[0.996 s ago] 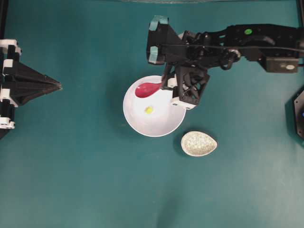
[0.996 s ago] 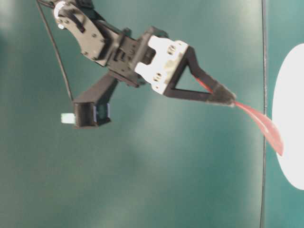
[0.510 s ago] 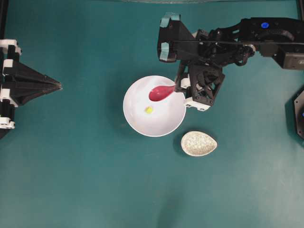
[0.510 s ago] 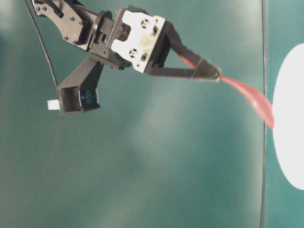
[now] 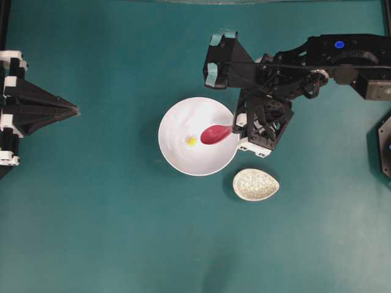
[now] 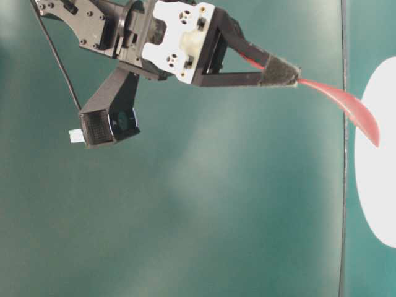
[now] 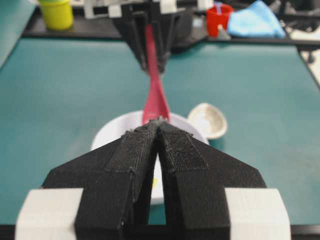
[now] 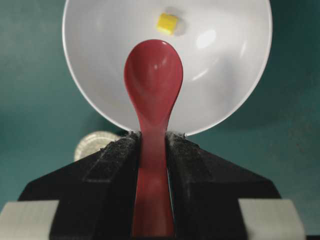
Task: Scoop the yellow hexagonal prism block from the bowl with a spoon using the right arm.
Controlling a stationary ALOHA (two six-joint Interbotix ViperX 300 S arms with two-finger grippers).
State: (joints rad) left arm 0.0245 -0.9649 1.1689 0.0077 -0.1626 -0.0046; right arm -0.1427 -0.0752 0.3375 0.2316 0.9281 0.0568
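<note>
The right tool (image 8: pixel 152 150) is squeezing the handle of the red spoon (image 8: pixel 153 75). The spoon's head hangs over the white bowl (image 8: pixel 95 90) on the green counter (image 5: pixel 110 232). Just past its tip, the yellow block (image 8: pixel 167 23) sits in the bowl. Far off, the left tool (image 5: pixel 74 110) is pinched closed with nothing in it.

Right tool (image 6: pixel 281 69) clamps spoon (image 6: pixel 346 106) handle; red head overlaps white bowl (image 6: pixel 374 154) edge.

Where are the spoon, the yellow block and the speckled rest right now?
spoon (image 8: pixel 153 70): right wrist view, middle of its oval head.
yellow block (image 5: pixel 191 141): overhead view, its top face, inside the bowl.
speckled rest (image 5: pixel 255 184): overhead view, centre of its dished surface.
</note>
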